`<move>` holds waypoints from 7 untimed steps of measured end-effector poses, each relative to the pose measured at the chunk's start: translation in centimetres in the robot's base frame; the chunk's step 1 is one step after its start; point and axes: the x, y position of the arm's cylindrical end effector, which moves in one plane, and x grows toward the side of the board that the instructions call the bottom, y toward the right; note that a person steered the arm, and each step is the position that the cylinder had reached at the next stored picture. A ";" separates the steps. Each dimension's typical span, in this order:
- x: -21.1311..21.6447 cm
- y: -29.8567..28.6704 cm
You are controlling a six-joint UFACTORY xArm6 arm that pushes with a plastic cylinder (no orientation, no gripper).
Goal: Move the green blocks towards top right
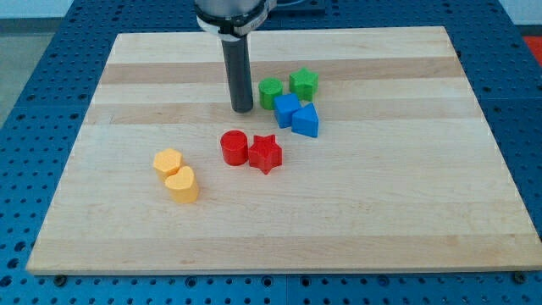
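Two green blocks sit right of the board's centre near the top: a green cylinder (270,91) and a green star-like block (303,83) to its right. My tip (243,109) stands just left of the green cylinder, a small gap apart. Two blue blocks lie just below the green ones: a blue cube (287,109) touching the cylinder, and a blue wedge-like block (306,121).
A red cylinder (234,147) and a red star (265,153) lie below my tip. A yellow hexagon-like block (168,161) and a yellow heart (182,184) lie at the lower left. The wooden board (406,212) rests on a blue pegboard.
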 end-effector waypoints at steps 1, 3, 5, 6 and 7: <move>0.6 0.0; -1.0 0.8; -3.1 3.1; -3.1 4.6; -3.1 5.8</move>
